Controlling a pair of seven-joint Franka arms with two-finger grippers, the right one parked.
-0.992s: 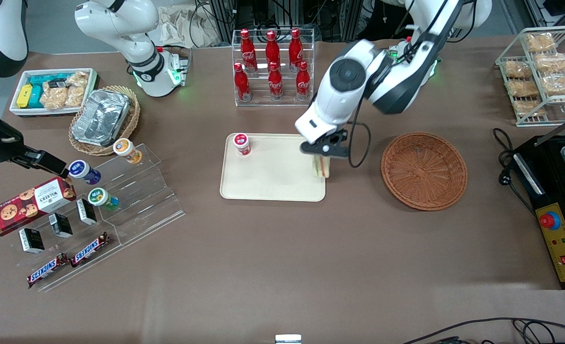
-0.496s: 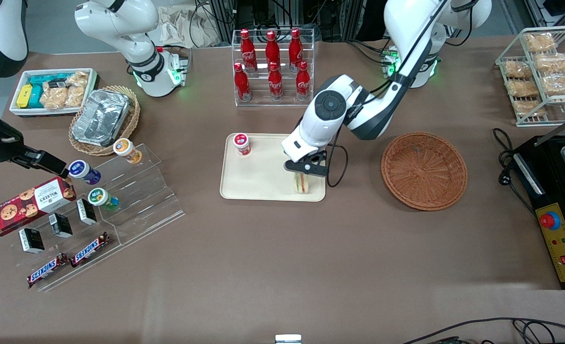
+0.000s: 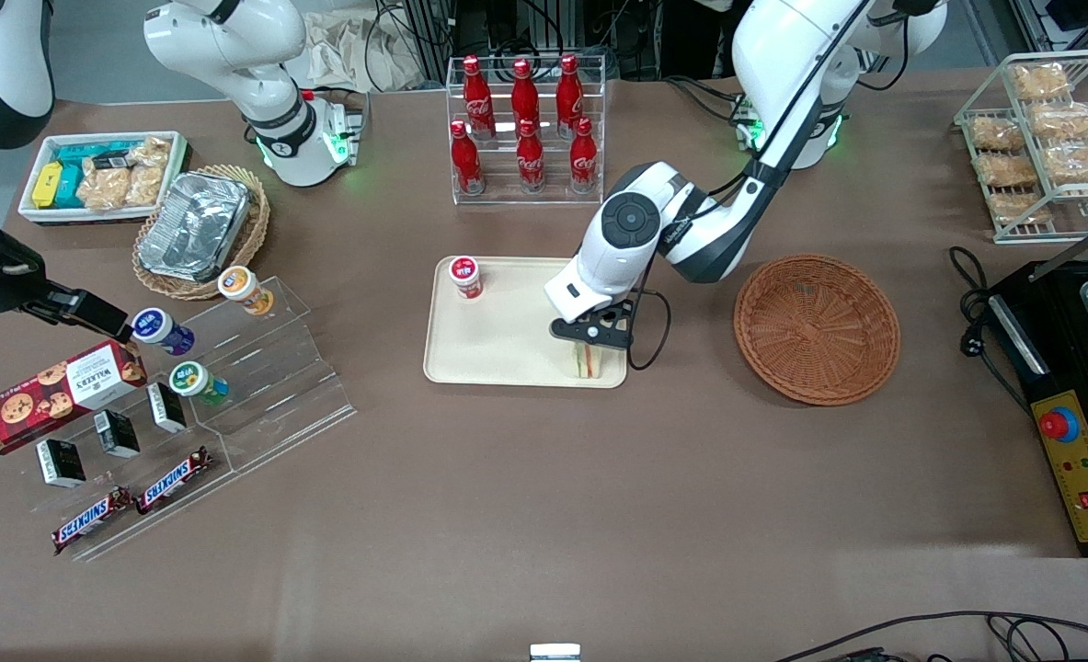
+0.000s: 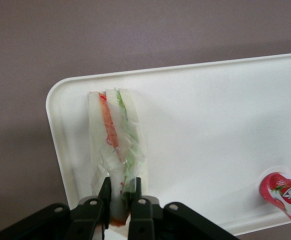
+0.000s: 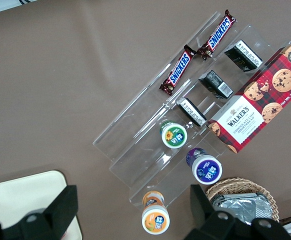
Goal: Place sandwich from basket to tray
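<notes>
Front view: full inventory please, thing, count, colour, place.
triangular wrapped sandwich: 1, pale bread with orange, red and green layers, on the tray corner nearest the reddish basket
flat cream plastic tray: 1, table middle
red-lidded cup: 1, on the tray
round reddish-brown wicker basket: 1, beside the tray, toward the working arm's end
red cola bottles: 6, in a clear rack, farther from the camera than the tray
Snickers bars: 2, parked arm's end
Walkers biscuit box: 1, red, parked arm's end
left arm's hand: over the tray, shut on the sandwich
</notes>
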